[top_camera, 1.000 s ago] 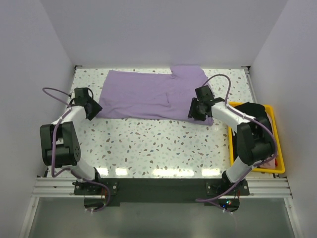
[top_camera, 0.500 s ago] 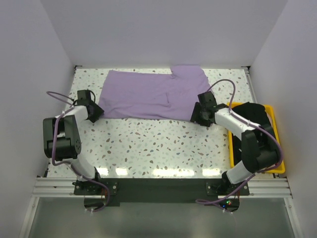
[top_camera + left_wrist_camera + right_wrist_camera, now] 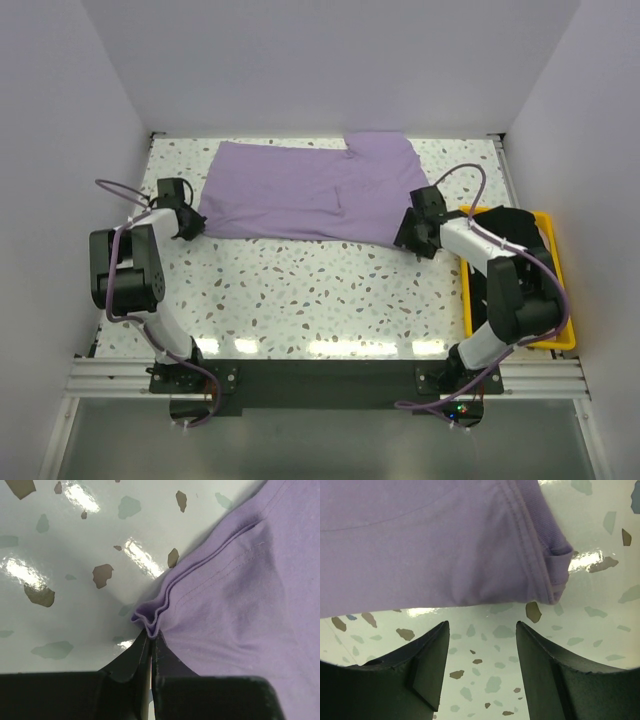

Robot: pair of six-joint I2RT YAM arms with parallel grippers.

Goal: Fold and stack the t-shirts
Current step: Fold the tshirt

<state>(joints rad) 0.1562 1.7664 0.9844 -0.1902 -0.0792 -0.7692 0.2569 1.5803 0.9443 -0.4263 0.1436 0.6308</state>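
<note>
Left gripper [image 3: 150,639] is pinched tight on the bunched near-left corner of the lavender t-shirt [image 3: 300,190]. Right gripper [image 3: 481,630] stands open over bare table [image 3: 320,290], holding nothing, just short of the shirt's near-right edge. The shirt lies spread across the table's far half.

lavender t-shirt [image 3: 300,195] flat and sideways at the far side of the table [image 3: 300,290]

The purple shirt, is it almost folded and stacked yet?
Not yet. The purple shirt lies spread out, nothing stacked. In hand: the left gripper is shut on one corner; the right gripper is open, just short of another. Left: folding it, then the dark shirt that seems to sit in the yellow bin.
</note>
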